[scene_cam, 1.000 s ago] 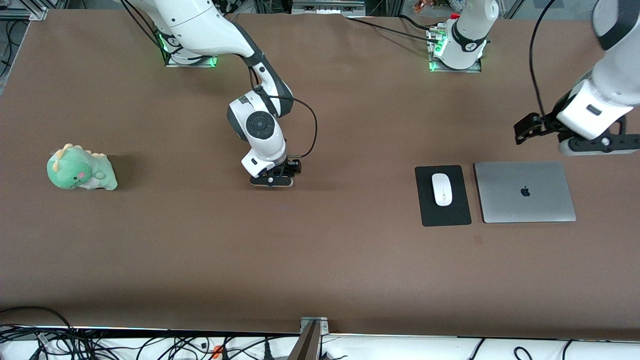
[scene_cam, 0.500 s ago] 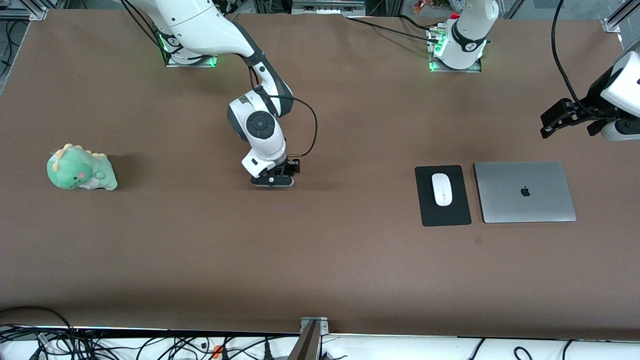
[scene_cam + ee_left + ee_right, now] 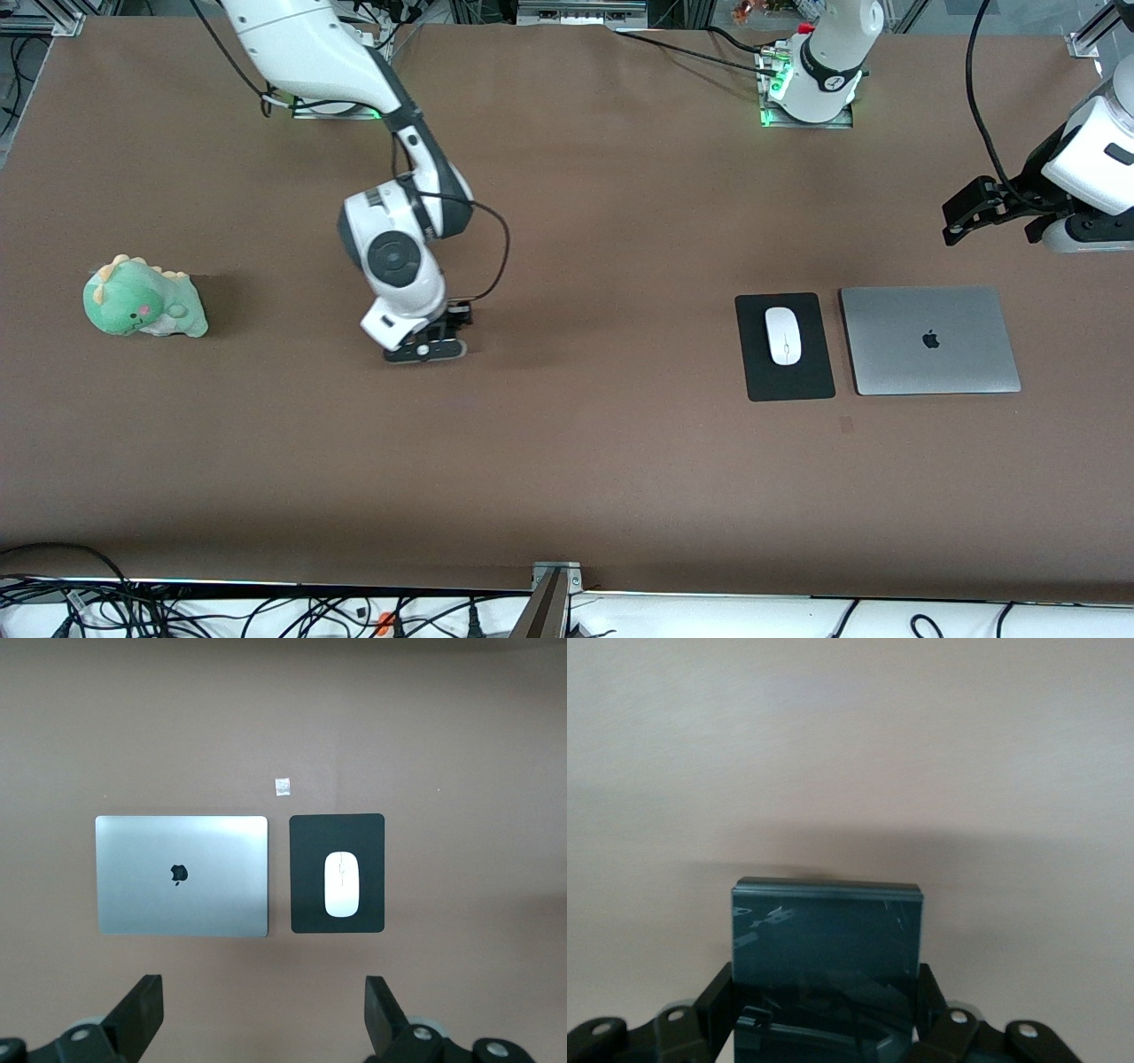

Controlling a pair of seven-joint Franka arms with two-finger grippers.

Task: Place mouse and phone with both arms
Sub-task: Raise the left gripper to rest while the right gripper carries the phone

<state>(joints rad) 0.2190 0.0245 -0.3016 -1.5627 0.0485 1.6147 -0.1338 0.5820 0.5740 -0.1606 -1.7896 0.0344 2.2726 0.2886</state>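
The white mouse [image 3: 783,335] lies on a black mouse pad [image 3: 762,372] beside a closed silver laptop; it also shows in the left wrist view [image 3: 342,884]. My right gripper [image 3: 425,347] is low over the bare brown table near its middle, shut on the black phone [image 3: 827,930], which its fingers [image 3: 716,997] clamp from both sides. In the right wrist view the gripper [image 3: 827,1005] holds the phone just above the table. My left gripper [image 3: 964,213] is open and empty, high over bare table beside the laptop; its spread fingers show in the left wrist view [image 3: 263,1014].
The laptop [image 3: 928,339] lies toward the left arm's end of the table. A green plush dinosaur [image 3: 142,299] sits toward the right arm's end. A small tape mark [image 3: 846,425] is on the table nearer the camera than the mouse pad.
My right arm has carried the phone toward the right arm's end of the table. My left arm swung up and away from the laptop, then eased slightly back.
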